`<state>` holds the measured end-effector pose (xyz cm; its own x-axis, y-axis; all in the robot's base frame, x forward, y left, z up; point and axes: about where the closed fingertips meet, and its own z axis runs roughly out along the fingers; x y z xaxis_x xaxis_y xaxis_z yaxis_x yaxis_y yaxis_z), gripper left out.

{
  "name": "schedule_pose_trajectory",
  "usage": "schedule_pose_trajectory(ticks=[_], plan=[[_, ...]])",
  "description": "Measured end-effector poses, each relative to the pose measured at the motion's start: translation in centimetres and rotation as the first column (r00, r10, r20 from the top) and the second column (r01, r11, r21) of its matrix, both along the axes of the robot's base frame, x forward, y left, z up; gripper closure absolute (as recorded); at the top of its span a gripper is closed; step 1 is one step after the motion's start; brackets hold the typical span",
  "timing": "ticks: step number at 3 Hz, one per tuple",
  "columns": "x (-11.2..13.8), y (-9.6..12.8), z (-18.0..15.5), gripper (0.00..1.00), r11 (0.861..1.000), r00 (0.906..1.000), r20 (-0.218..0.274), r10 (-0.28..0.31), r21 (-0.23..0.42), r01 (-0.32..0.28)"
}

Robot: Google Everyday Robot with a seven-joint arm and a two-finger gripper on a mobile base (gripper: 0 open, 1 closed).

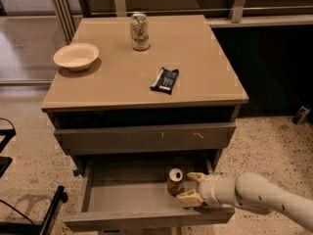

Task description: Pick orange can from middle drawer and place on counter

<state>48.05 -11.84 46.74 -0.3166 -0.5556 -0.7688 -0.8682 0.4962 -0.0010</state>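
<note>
The orange can [174,181] stands upright inside the open middle drawer [122,199], toward its right side. My gripper [191,187] reaches in from the lower right and is open, with its fingertips [187,198] just right of the can, one behind and one in front. The fingers are close to the can but not closed on it. The tan counter [142,67] tops the grey cabinet above the drawer.
On the counter stand a pale green-and-white can [140,31], a cream bowl [76,56] and a dark snack packet [165,79]. A shut drawer front with orange scratches [146,137] overhangs the open drawer. Speckled floor lies around; black equipment legs [49,214] at the lower left.
</note>
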Motion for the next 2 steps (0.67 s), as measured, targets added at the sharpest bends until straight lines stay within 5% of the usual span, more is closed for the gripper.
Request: schedule_pose_trajectory(ticks=[2], plan=[[1.5,2.0,-1.8,0.32,0.999,0.9999,0.011,-0.002,0.035,0.002]])
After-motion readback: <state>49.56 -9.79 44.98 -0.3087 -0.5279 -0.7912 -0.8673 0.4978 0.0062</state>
